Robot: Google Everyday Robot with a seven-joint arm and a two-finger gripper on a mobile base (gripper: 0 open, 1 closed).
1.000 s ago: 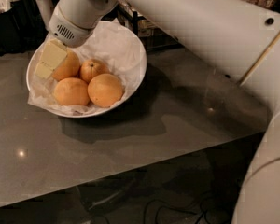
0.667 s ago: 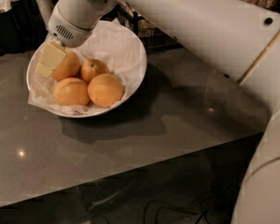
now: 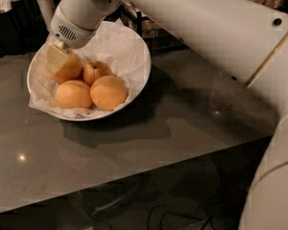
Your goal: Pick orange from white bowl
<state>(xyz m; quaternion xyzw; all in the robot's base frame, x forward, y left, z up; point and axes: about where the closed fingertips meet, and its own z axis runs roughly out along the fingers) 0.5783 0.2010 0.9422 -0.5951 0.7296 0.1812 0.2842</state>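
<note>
Upper left: claw (image 3: 56,60), down against the orange (image 3: 72,70) at the back-left of the white bowl (image 3: 140,56). You cannot tell its grip. Its height is practically unchanged over the last second, so nothing is lifted yet. Lower right: white arm.

A glossy grey desk (image 3: 182,123) fills mid-frame, with a small light glint (image 3: 22,157) at lower left. Dark floor and cables (image 3: 182,213) lie below its front edge. The gripper (image 3: 57,57) sits upper left.
</note>
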